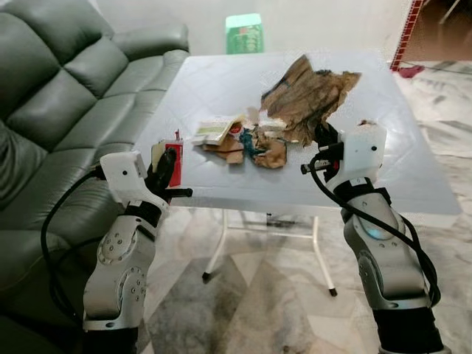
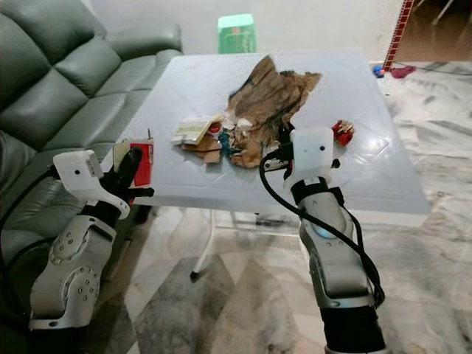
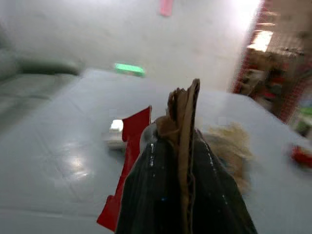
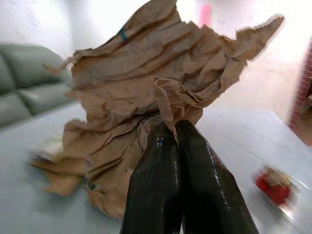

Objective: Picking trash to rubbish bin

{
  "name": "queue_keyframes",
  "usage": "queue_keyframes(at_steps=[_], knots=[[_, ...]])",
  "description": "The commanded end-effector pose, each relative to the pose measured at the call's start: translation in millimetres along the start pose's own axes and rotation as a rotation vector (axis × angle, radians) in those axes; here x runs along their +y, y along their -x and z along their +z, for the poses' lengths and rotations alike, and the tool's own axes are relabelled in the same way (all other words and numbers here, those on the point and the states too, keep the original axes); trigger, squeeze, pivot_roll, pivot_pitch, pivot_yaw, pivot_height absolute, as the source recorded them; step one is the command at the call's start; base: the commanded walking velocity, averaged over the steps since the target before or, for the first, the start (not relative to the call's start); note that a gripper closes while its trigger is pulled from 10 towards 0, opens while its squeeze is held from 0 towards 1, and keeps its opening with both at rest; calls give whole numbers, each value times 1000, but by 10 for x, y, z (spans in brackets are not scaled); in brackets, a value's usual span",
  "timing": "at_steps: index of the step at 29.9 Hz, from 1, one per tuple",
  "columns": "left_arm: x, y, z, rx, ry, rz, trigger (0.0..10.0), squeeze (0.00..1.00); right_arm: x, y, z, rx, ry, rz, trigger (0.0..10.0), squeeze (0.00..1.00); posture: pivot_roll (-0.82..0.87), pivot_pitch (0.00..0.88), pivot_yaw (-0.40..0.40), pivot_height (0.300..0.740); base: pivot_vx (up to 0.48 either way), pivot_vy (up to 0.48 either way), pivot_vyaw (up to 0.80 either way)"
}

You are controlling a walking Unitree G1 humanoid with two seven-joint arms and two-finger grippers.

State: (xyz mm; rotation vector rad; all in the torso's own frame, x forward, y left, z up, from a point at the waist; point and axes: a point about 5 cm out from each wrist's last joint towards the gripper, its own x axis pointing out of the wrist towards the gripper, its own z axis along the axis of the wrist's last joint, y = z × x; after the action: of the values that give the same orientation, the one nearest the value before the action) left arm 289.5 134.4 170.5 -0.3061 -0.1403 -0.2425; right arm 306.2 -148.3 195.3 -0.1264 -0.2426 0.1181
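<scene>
Clearly, both arms are mid-pickup: the right gripper has its two black fingers pressed together on the lower edge of a large crumpled brown paper bag, which stands lifted above the white folding table, while the left gripper is clamped on a flat piece of cardboard, with a red carton scrap just beside its fingers near the table's near left edge. Between the two grippers, smaller litter lies on the tabletop: a pale wrapper, torn brown scraps, and, beyond the right wrist, a small red wrapper. A grey-green sofa stands to the left and a green stool beyond the far edge. The step in hand appears to be the grasp-and-lift of trash; no rubbish bin can be made out, so the next move probably calls for turning away from the table, locating the bin, and carrying both loads without loosening either grip.
</scene>
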Motion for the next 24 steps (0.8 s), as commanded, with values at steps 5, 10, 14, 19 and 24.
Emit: queue_keyframes(at_steps=[5,10,14,19,24], knots=[[56,1,42,-2,-22,15,6235,0,63,-33,87,-31,-11,12,10000,0,-41,69,79,740,0,480,0],[45,-15,23,5,-26,9,7176,0,55,-26,88,-26,-5,9,10000,0,-51,73,76,740,0,175,0],[18,-31,28,-5,-21,-4,8784,0,38,-27,88,-19,-1,2,10000,0,-58,75,77,740,0,0,0],[4,-46,22,-5,-17,-10,9098,0,19,-29,79,-6,2,-6,10000,0,-64,76,76,740,0,0,-315],[-18,-63,11,0,-13,-22,9333,0,24,-28,71,3,3,-2,10000,0,-64,77,76,740,0,0,-774]])
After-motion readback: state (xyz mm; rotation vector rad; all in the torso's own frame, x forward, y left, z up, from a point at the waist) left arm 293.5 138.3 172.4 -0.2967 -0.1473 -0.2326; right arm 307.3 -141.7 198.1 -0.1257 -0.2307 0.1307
